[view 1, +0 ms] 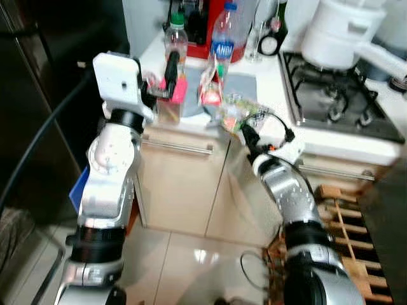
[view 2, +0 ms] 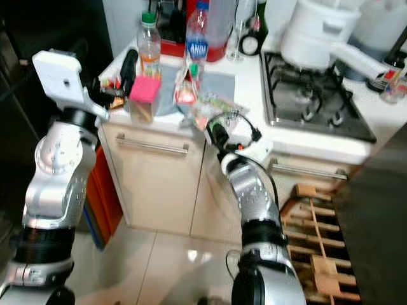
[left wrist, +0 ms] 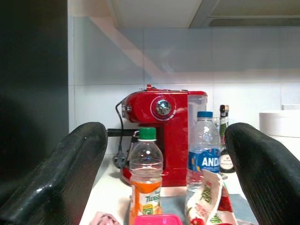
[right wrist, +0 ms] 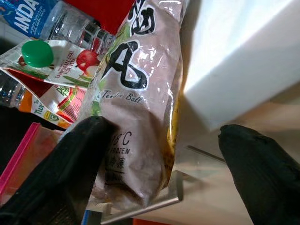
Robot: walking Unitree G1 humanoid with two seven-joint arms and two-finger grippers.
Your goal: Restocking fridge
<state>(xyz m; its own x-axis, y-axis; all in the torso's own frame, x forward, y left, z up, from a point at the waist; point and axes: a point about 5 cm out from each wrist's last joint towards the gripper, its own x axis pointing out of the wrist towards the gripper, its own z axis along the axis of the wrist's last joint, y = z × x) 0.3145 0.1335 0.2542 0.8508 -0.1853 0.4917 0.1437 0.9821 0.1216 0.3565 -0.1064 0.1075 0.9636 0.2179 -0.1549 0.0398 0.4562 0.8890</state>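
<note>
Slippage threatens: right gripper (right wrist: 159, 164) gapes wide around the frozen-food bag (right wrist: 140, 93) overhanging the counter edge (view 1: 267, 130), so a glancing close could shove it off.

The coffee machine (left wrist: 164, 136) is red. The juice bottle (left wrist: 146, 180) has a green cap and orange label; the water bottle (left wrist: 204, 152) wears blue.

Bright overhead light | head views soft (slight blur) | left dark

Glossy crinkled plastic frozen-food bag (right wrist: 140, 93); clear plastic bottles (left wrist: 146, 176); shiny red coffee machine (left wrist: 164, 136).
</note>
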